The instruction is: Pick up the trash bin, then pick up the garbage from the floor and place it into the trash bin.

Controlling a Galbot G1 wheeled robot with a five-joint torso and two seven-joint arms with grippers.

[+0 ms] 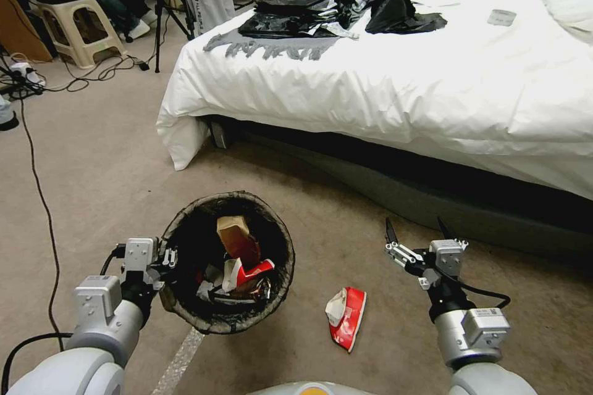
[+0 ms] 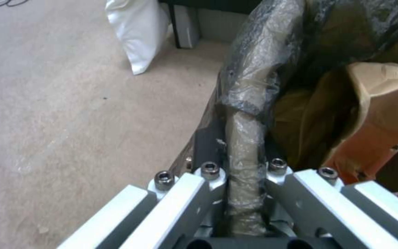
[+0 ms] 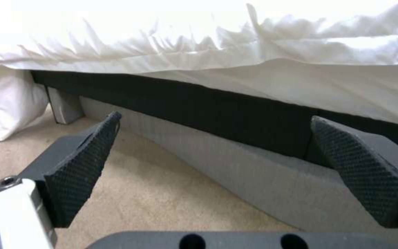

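Observation:
The trash bin, round with a dark bag over its rim, hangs in front of me at lower left. My left gripper is shut on its rim, one finger on each side of the bagged edge. Inside the bin lie a brown paper bag, a red-white carton and dark wrappers. On the carpet to the bin's right lies more garbage, a red-white carton. My right gripper hovers open above and to the right of that carton, its pads wide apart with nothing between them, facing the bed base.
A bed with white bedding fills the upper right; black bags and a grey cloth lie on it. Its dark base runs close ahead of the right gripper. A black cable trails over the carpet at left; a stool stands far left.

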